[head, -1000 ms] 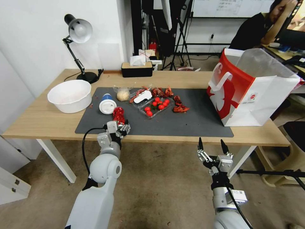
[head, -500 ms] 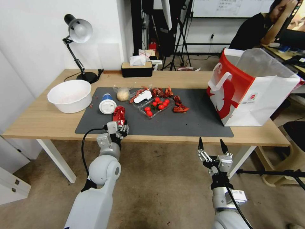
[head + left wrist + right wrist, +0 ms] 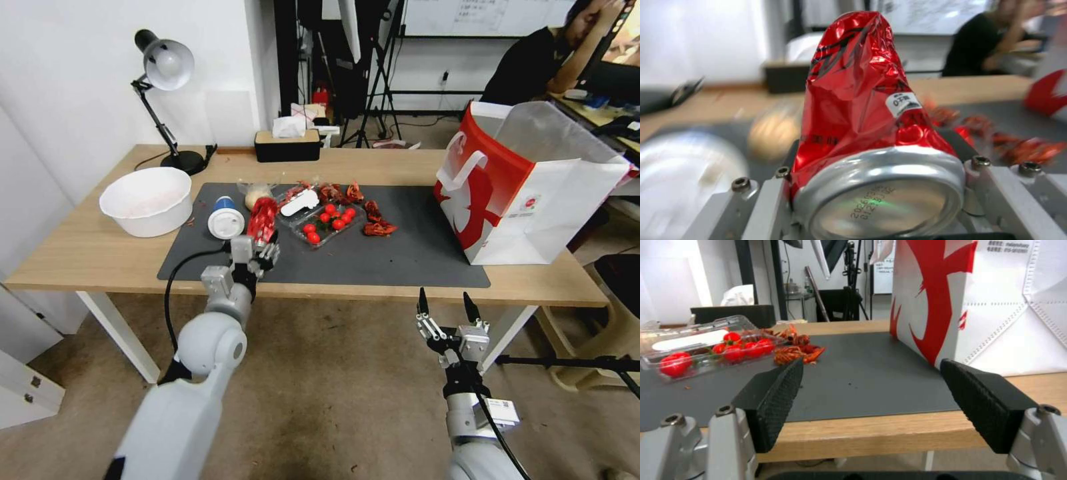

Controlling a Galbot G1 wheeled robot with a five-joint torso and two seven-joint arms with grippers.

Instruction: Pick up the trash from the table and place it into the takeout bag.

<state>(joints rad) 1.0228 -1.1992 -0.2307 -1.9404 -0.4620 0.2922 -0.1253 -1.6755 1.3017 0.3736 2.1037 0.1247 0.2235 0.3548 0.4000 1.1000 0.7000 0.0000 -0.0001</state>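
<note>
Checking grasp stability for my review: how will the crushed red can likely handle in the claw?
The red can is crumpled, so probably light, thin-walled and easily dented further. The left claw grips its intact round base; its glossy surface may slip.

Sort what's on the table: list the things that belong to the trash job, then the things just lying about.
Job:
red drink can, held in the left gripper
blue cup
bagged bun
takeout bag

Lying about:
desk lamp
tissue box

The can [image 3: 862, 110] hides the left claw's pads; behind it the tabletop [image 3: 978, 88] is blurred. The bag [image 3: 996, 303] is cut off at the edge.
</note>
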